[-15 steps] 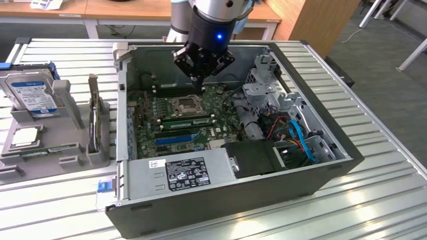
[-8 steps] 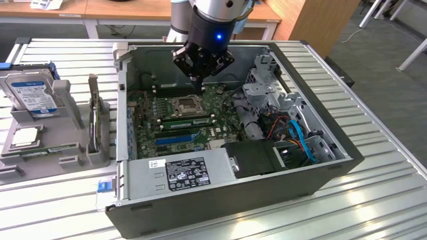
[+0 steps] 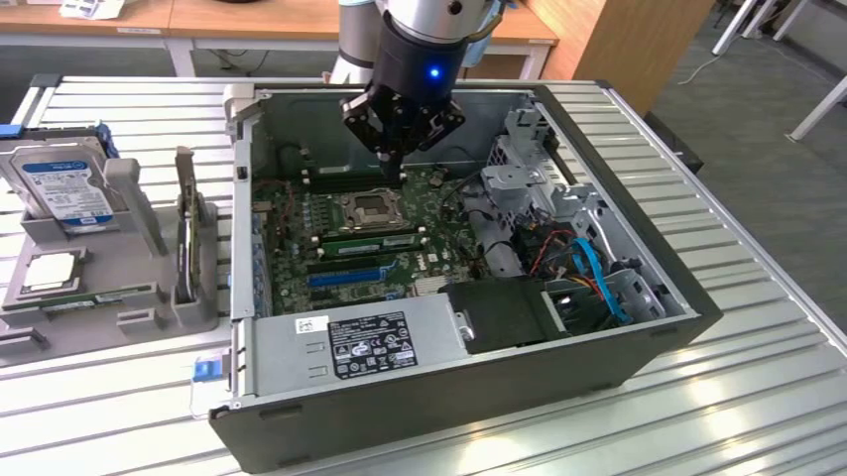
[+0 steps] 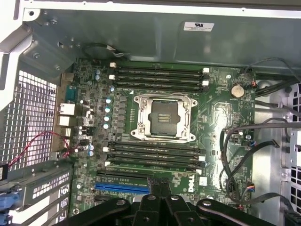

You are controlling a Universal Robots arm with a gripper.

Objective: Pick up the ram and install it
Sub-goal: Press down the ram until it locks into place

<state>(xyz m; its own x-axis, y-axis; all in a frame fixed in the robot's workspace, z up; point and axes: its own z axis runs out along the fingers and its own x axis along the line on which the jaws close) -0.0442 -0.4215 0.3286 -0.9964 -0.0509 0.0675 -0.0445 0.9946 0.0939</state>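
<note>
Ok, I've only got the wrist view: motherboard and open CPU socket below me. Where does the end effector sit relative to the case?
Observer: In the exterior view the end effector hangs over the open case, well above the motherboard.
Operator: Is there any ram outside the case?
Observer: A thin green stick lies in the grey fixture on the exterior view's left. It looks like the ram, but I can't be sure.
Operator: What else is on that fixture?
Observer: A hard drive stands propped at its far end.
</note>
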